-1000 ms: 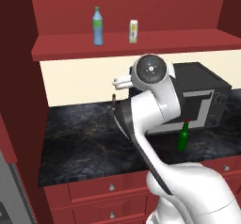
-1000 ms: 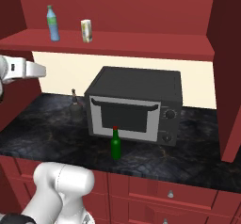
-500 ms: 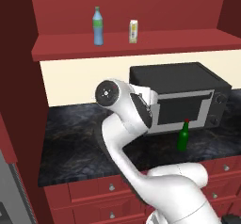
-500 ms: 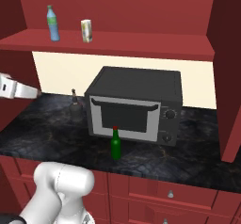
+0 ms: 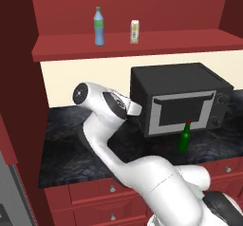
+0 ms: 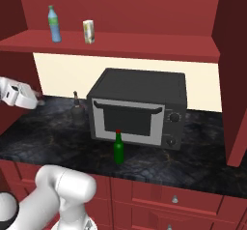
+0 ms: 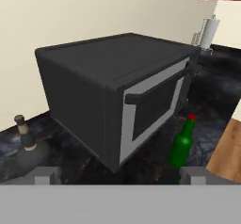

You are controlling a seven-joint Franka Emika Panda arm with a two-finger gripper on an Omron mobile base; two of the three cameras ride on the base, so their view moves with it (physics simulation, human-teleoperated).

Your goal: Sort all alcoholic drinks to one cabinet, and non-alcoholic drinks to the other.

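The microwave (image 7: 117, 105) sits squarely ahead of the gripper (image 7: 120, 173) on the dark counter (image 6: 43, 137), its door and handle turned toward the front edge. The gripper hangs low over the counter off the microwave's left end, well short of it. Its two fingertips (image 7: 46, 175) stand wide apart at the bottom of the hand view, with nothing between them and nothing touching them.

High above the gripper, on the red shelf (image 5: 142, 43), the clear-blue bottle (image 5: 98, 26) with the green label stands upright, and the small white-and-yellow carton (image 5: 135, 32) stands near it, the two apart from each other.

Down at the gripper's level, the squat dark bottle (image 7: 28, 150) with the thin neck stands on the counter close to the left fingertip in the hand view, beside the microwave's left side, toward its back corner. In the right base view it sits between the gripper's white housing and the microwave's left side.

The slim green bottle (image 7: 182, 143) with the red cap stands upright in front of the microwave door, beyond the right fingertip, apart from it.
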